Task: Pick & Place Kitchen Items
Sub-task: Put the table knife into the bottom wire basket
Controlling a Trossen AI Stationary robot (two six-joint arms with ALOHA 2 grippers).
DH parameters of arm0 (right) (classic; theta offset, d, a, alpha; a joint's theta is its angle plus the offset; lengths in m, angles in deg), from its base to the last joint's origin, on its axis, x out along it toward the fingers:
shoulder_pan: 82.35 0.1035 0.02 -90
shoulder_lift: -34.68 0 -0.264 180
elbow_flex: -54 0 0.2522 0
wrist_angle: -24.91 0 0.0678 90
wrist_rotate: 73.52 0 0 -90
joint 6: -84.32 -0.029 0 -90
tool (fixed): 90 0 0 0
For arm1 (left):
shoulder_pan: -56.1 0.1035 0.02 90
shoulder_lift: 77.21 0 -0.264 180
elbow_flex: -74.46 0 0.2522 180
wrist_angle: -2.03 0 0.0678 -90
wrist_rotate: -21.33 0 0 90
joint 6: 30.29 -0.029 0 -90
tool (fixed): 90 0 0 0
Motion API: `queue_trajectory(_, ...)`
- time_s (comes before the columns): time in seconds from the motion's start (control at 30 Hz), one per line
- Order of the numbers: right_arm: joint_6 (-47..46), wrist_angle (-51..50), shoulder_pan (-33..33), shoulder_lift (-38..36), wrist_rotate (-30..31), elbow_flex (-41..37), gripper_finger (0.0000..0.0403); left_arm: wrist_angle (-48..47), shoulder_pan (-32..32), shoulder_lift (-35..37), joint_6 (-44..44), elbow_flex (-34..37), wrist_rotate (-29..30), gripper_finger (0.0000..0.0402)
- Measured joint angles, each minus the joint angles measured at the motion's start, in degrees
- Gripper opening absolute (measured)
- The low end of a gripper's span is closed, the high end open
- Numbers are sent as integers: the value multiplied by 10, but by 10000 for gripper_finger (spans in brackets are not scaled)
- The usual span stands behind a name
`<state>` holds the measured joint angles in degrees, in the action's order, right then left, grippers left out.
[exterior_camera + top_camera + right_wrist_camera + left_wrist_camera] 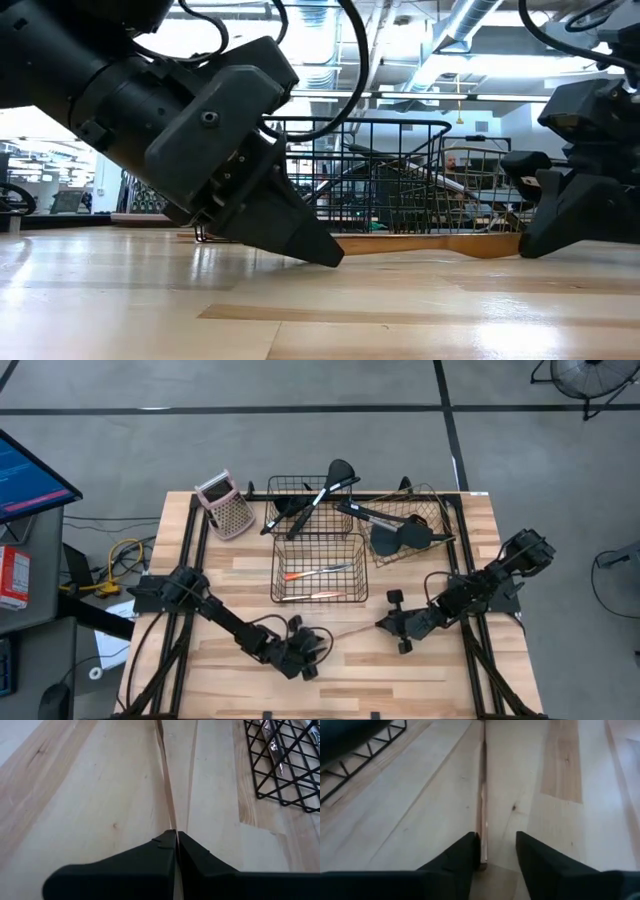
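While both arms reach low over the table (250,575), a thin copper-coloured knife (352,630) lies flat on the boards between them, one end at each gripper. Beyond it, away from the arms, stand three wire baskets (320,567): the nearest holds two pieces, one of them orange-handled, the two farther ones the black spatulas and ladles (320,495). A grater (225,506) stands off to the far left.

The right gripper (176,837) is clamped shut on its end of the knife. The left gripper (492,851) stands partly open, the other end lying loose between its fingers (462,852) against one of them.

This looks like a hand-over in which the left arm takes the knife. Next the left should close and the right let go, then the left can lift and carry it to the near basket
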<state>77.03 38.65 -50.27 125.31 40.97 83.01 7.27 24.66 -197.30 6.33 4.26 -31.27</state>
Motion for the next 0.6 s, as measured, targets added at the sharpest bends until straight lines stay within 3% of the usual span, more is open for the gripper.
queue_trajectory(0.3, -1, -4, 0, 1, 0, 4, 3, -5, 27, 1, 12, 0, -8, 17)
queue_trajectory(0.6, -32, -12, 7, -19, -9, 12, 16, -8, 19, 12, -19, -1, -28, 1)
